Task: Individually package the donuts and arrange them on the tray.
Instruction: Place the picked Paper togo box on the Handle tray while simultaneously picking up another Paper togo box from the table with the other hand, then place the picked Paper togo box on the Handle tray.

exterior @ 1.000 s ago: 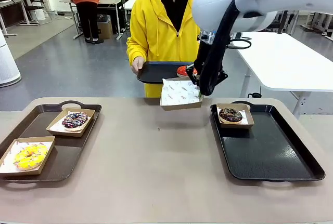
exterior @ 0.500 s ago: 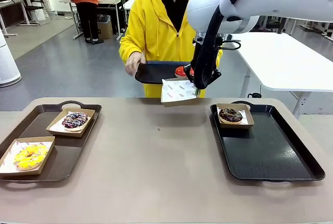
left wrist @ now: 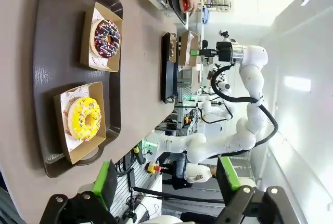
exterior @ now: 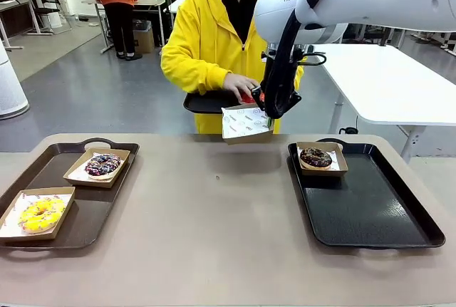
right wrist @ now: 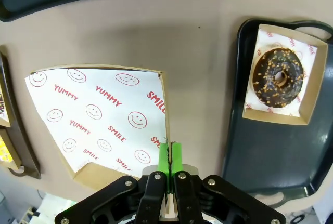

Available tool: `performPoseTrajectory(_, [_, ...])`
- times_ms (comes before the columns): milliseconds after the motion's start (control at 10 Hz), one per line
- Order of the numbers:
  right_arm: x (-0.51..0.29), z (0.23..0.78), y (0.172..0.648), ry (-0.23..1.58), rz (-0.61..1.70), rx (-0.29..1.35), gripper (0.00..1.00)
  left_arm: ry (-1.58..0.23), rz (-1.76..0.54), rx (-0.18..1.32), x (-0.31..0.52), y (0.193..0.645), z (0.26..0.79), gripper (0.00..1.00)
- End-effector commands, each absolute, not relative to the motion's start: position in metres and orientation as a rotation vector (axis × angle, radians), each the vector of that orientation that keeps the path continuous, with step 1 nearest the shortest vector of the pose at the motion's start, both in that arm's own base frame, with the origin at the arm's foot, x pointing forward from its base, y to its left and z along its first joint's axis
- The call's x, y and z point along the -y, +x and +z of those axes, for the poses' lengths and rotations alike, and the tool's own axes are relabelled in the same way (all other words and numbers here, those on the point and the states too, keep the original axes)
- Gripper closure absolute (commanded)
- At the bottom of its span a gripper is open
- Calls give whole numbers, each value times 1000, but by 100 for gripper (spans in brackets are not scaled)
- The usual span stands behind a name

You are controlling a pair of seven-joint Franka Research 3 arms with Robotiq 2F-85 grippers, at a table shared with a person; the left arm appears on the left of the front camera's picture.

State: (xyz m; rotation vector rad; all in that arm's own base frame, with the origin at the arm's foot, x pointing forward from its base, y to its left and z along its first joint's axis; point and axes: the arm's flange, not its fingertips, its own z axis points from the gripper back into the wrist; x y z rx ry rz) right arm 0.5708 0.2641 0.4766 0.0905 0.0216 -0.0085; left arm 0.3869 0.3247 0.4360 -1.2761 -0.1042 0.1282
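My right gripper [exterior: 271, 116] is shut on the wall of an empty paper-lined box [exterior: 246, 123] and holds it tilted above the far table edge. In the right wrist view the green pads [right wrist: 164, 161] pinch the box's [right wrist: 99, 117] side wall. Just behind it, a person in yellow holds a black tray [exterior: 206, 102] and has a hand [exterior: 241, 86] on the red donut [exterior: 248, 98]. A chocolate donut [exterior: 315, 157] sits boxed on the right tray [exterior: 370, 207]. The sprinkled donut [exterior: 102, 164] and the yellow donut [exterior: 40, 214] lie boxed on the left tray [exterior: 43, 172]. My left gripper [left wrist: 165, 180] is open, raised off to the side of that tray.
The middle of the tan table [exterior: 214, 214] between the two trays is bare. Most of the right tray in front of the boxed chocolate donut [right wrist: 280, 76] is free. A white table [exterior: 385, 79] stands behind at the right.
The person's hand moved from the tray's edge onto the red donut. My right gripper lowered the box slightly and brought it closer to the person's tray.
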Motion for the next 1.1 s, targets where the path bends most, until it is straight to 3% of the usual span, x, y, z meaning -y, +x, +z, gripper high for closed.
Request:
performPoseTrajectory(0, [-261, 477, 565, 94, -25, -21, 100, -1270, 151, 103, -323, 385, 439, 0])
performPoseTrajectory(1000, [-261, 477, 565, 94, -25, -21, 100, -1270, 151, 103, -323, 385, 439, 0])
